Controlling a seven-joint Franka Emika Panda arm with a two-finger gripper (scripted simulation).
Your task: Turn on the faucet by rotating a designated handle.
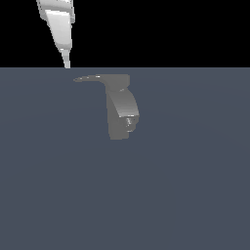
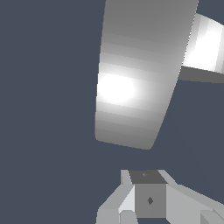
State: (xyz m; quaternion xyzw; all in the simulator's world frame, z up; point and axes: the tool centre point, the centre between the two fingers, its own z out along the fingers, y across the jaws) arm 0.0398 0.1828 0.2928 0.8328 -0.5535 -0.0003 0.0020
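Here, the exterior view shows the faucet (image 1: pixel 119 110), a small matte grey blocky fixture, standing on a flat slate-blue floor (image 1: pixel 195 195) a little above the middle of the frame and slightly toward the exterior view's left. Its upright body carries a thick curved spout (image 1: pixel 128 114) that bends downward on the exterior view's right side. The handle (image 1: pixel 90 78), a thin flat tapering lever, projects from the top of the body toward the exterior view's left, lying roughly level and ending in a narrow tip. The white robot arm (image 1: pixel 58 24) enters from the top edge at the exterior view's left and slants downward, narrowing to the gripper (image 1: pixel 67 63), whose pale tip hangs just above and slightly to the left of the handle's tip, near it but apart from it. Only a single slim point of the gripper is visible there, so whether its fingers are spread or pressed together cannot be told. In the wrist view a broad rounded grey surface fills the upper centre and angular grey-white blocks lie along the lower edge; what these shapes are cannot be determined with confidence. Nothing is seen pinched by the gripper.
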